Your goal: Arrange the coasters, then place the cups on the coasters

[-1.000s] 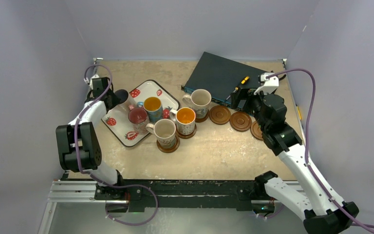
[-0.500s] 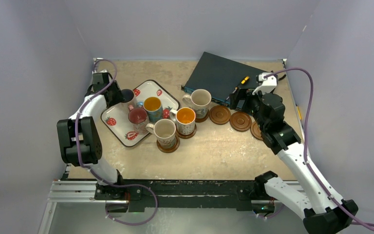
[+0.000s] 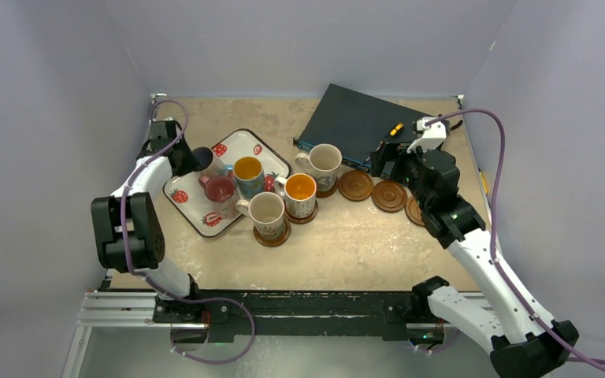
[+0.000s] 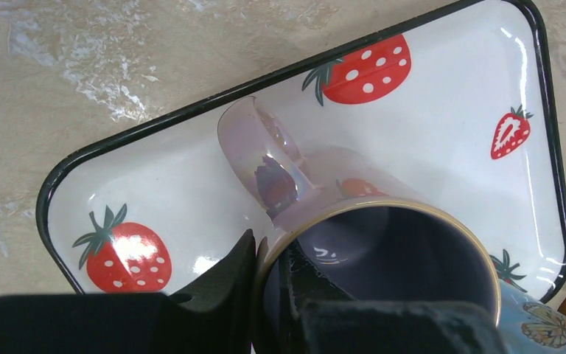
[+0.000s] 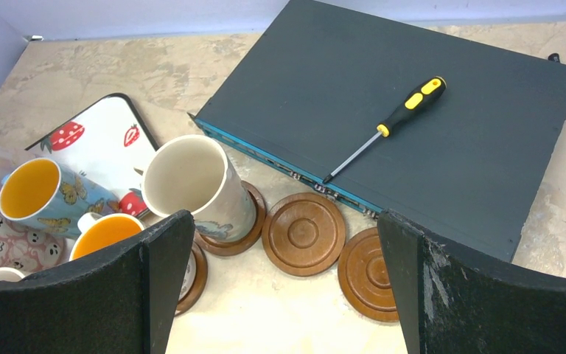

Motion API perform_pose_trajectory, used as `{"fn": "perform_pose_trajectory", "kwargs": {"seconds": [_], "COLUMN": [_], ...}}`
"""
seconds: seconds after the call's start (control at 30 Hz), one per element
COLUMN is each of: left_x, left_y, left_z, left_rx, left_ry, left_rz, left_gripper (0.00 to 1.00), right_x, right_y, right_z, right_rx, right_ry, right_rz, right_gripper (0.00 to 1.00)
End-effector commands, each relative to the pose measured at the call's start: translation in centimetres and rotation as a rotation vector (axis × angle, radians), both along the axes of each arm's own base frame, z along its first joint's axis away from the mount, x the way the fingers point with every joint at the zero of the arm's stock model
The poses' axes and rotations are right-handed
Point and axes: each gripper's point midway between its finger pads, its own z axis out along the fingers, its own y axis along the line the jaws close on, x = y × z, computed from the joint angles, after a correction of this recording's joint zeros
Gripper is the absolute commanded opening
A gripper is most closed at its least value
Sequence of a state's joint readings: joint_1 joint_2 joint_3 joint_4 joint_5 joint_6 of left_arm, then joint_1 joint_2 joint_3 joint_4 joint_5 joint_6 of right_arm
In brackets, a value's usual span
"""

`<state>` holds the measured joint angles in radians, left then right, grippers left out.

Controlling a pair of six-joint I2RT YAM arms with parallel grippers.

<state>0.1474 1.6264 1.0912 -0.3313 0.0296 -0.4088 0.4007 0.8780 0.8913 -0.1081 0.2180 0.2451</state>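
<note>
top external view, with both wrist views: left gripper [image 3: 194, 160] clamped on the rim of the lilac mug [image 3: 203, 159] at the far left corner of the strawberry tray [image 3: 240, 138]. in the left wrist view, one finger [image 4: 221, 284] outside the mug wall and the other down inside the dark purple interior, handle pointing away from the gripper; contact between mug base and tray not discernible. pink mug [image 3: 220, 191] and blue mug [image 3: 247, 173] with orange interior also on the tray, close together. three further mugs on occupied coasters [image 3: 272, 239] on the table [image 3: 347, 244]: near cream mug [image 3: 268, 211], patterned mug [image 3: 300, 190] with orange interior, and far cream mug [image 3: 324, 161] just beside the dark box [image 3: 354, 118]. three empty coasters [image 3: 355, 186] in a row to the right of the far cream mug, the last partly hidden under the right arm. yellow-handled screwdriver [image 5: 383, 129] lying on the box. right gripper [image 5: 284, 221] spread wide, holding nothing, hovering above the near edge of the box and the empty coasters.
</note>
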Motion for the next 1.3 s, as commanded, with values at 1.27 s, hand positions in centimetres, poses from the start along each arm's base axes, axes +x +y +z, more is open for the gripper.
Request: {"fn": "perform_pose_trajectory", "kwargs": {"seconds": [1.27], "left_x": [-0.3], "left_y": [-15.7], "left_z": [27.3], "left_rx": [0.023], "left_ry": [-0.643], "left_rz": [-0.435], "left_gripper": [0.0], "right_x": [-0.3], "right_y": [1.3], "right_z": [4.8], "right_rx": [0.086], "right_ry": [-0.069], "right_rz": [0.054], "right_gripper": [0.98]}}
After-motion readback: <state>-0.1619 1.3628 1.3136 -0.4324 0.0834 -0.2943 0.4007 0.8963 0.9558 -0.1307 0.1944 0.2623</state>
